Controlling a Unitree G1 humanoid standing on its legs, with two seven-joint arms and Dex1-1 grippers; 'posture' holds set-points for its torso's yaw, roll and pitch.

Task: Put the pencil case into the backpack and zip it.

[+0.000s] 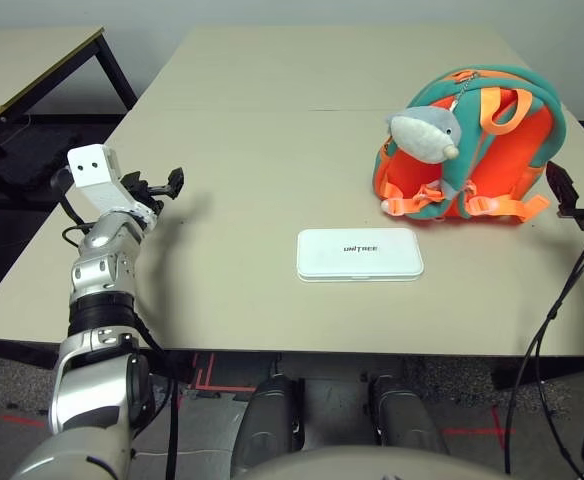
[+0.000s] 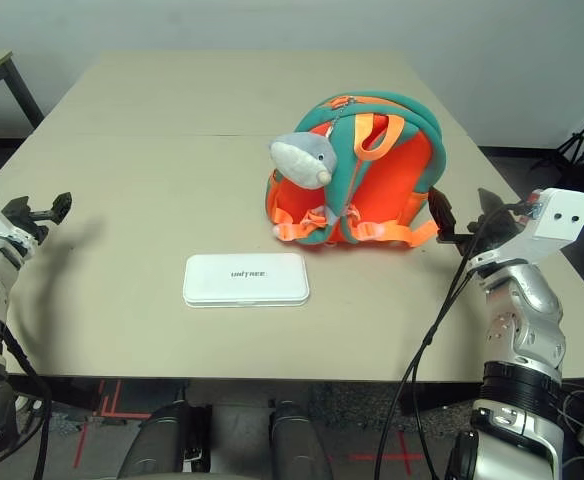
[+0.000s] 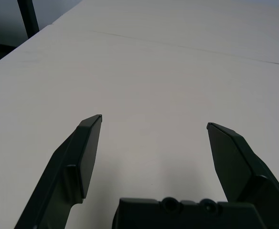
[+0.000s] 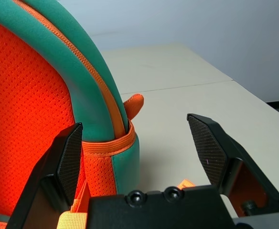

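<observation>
Pencil case waiting on the worktop, both arms empty.

The white pencil case (image 1: 359, 254), lettered "UNITREE", lies flat near the front edge; it looks stiff, light and slick, best pinched across its long edges. Left gripper (image 1: 162, 186) and right gripper (image 2: 462, 215) have jaws wide apart, holding nothing. Farther right sits the soft orange backpack (image 1: 492, 150), just beside the right jaws.
</observation>
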